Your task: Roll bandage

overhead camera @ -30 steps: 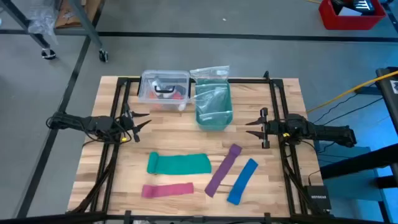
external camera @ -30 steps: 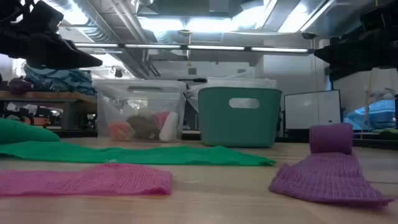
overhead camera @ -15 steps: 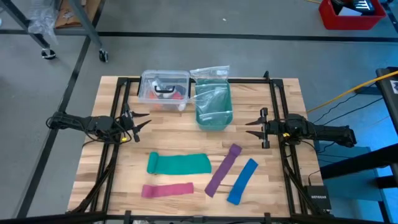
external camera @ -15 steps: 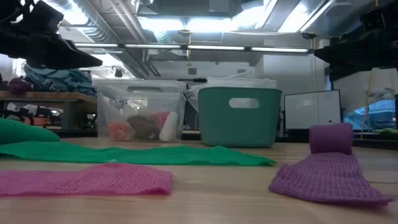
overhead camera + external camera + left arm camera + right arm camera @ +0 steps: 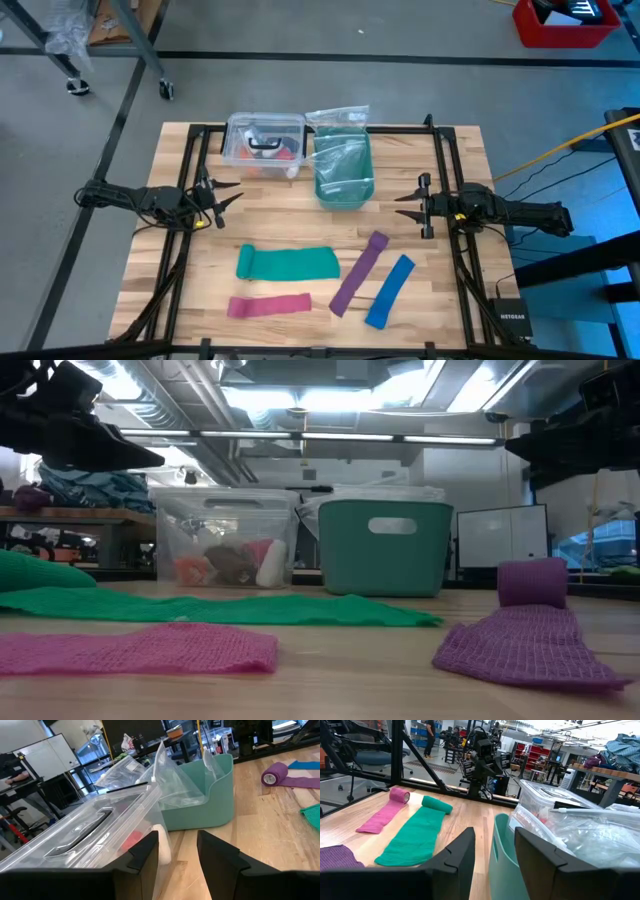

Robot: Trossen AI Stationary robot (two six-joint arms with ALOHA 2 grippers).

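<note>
The purple bandage [image 5: 357, 271] lies flat on the table at the near right as a long strip, with a small rolled part at its far end [image 5: 532, 582]; the left wrist view shows that roll [image 5: 275, 773] too. My left gripper [image 5: 228, 196] hovers open over the table's left side, well clear of the strip. My right gripper [image 5: 405, 206] hovers open over the right side, a little beyond the strip's rolled end. Nothing sits between either pair of fingers.
A blue strip [image 5: 390, 291] lies right of the bandage, a green strip [image 5: 288, 264] and a pink strip [image 5: 268, 305] to its left. At the far side stand a clear lidded box [image 5: 264, 143] and a teal bin [image 5: 344, 165] with a plastic bag.
</note>
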